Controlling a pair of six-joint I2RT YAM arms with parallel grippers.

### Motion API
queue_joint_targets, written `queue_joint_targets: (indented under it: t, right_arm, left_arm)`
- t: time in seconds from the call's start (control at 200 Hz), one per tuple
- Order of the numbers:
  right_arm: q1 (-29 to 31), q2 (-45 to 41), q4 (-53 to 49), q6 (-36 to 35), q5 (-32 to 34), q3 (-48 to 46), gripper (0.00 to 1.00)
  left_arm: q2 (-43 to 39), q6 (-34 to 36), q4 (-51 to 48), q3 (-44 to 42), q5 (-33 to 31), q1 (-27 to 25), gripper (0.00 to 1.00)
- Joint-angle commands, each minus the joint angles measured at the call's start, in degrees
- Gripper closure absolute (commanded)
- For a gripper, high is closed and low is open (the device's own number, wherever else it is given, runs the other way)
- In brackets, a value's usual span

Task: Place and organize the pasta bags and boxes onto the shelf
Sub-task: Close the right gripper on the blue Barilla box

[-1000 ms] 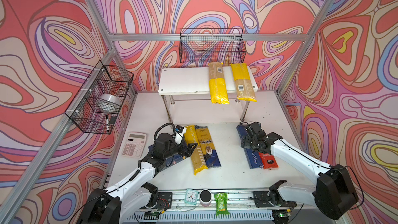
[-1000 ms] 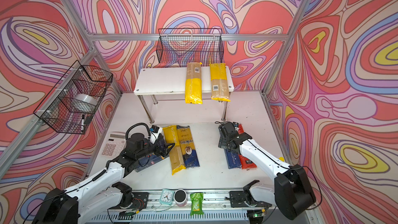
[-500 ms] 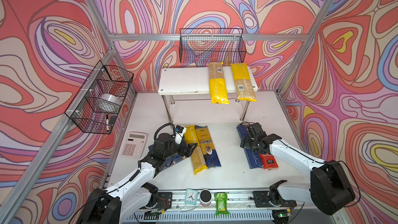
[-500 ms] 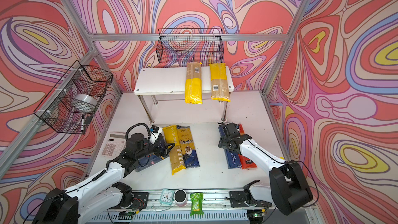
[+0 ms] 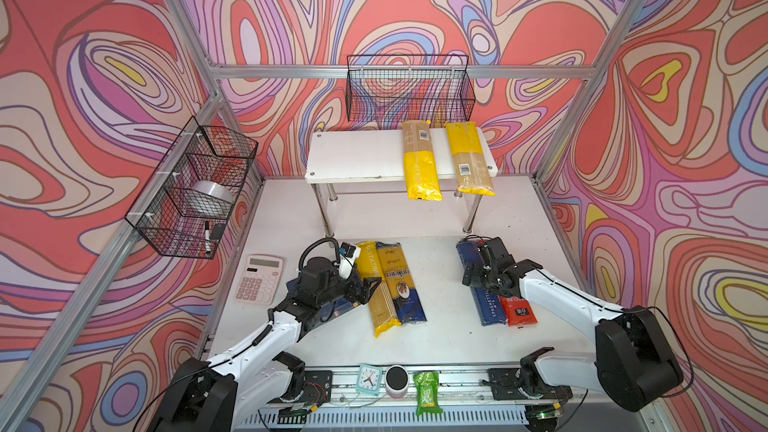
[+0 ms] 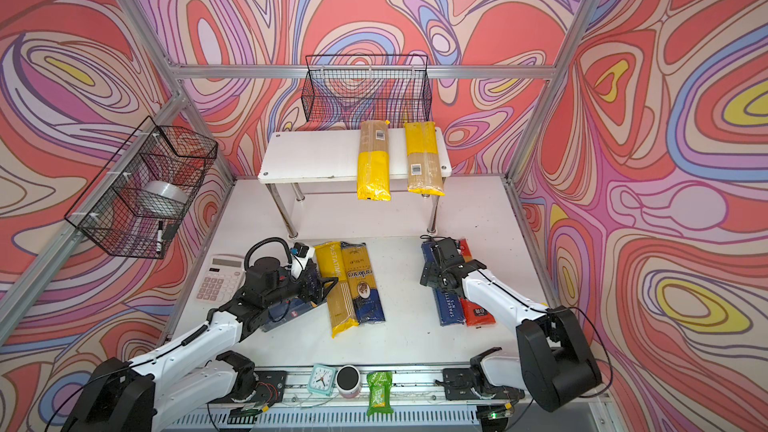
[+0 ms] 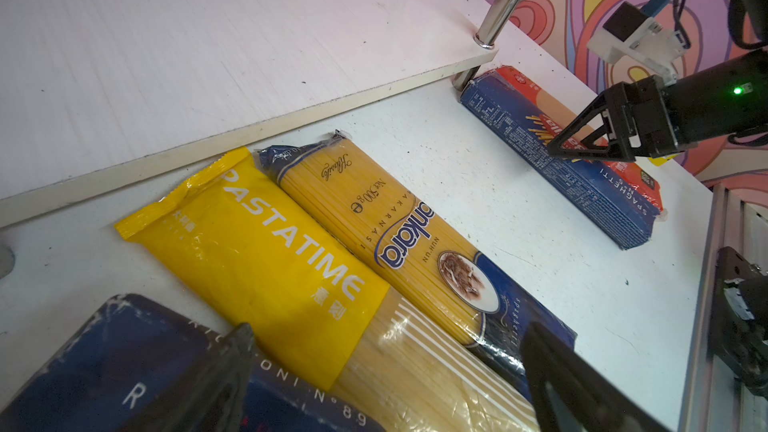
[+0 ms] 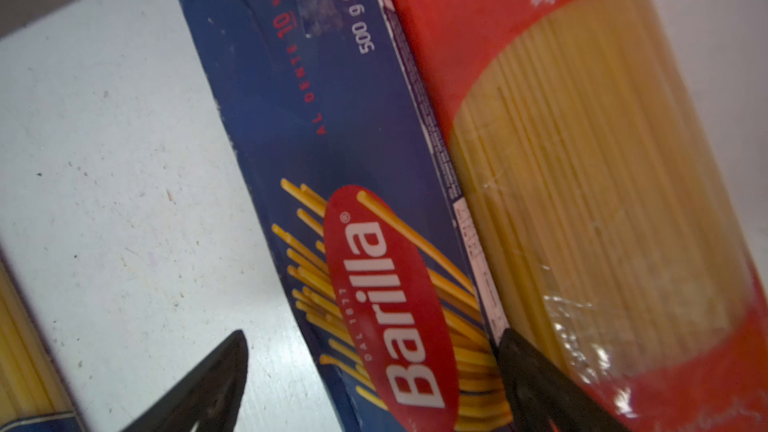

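We are straddling the spaghetti box (image 8: 332, 118).
Our right end effector (image 8: 372, 338) is hanging spread, red bag (image 8: 582, 160) crowding one edge, bare tabletop (image 8: 104, 160) opposite; left end effector (image 7: 390, 328) is gaping.

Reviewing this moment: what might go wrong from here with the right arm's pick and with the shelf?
1. The right gripper stands open astride the spaghetti box, one finger at the seam with the red bag lying against it; closing may pinch or drag that bag.
2. Two yellow bags overhang the shelf at its front edge; a bump while placing could tip them off.
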Motion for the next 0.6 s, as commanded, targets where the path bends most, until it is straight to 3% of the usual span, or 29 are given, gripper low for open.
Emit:
queue_joint_targets:
  t: [0.0, 0.14, 0.275, 0.421, 0.596]
  right_arm:
    - [-0.1, 1.5, 1.1, -1.5, -6.6, 0.3, 0.03]
    - [0.3, 1.3, 2.7, -1.6, -9.6, -0.1, 0.04]
    - [1.3, 0.8, 2.1, -0.9, -8.3, 0.3, 0.05]
    - [5.8, 3.1, -4.8, -0.9, 3.1, 4.3, 0.04]
    - [6.1, 3.9, -7.9, -0.8, 9.0, 4.8, 0.02]
  left_arm:
    - [0.6, -0.1, 1.2, 0.3, 0.3, -0.2, 0.00]
    - [0.8, 0.0, 1.1, 0.4, 0.4, -0.3, 0.00]
    - [0.9, 0.0, 1.1, 0.4, 0.2, -0.3, 0.00]
    - [1.4, -0.1, 1.3, 0.6, 0.3, -0.2, 0.00]
    - [1.5, 0.0, 1.0, 0.6, 0.3, -0.2, 0.00]
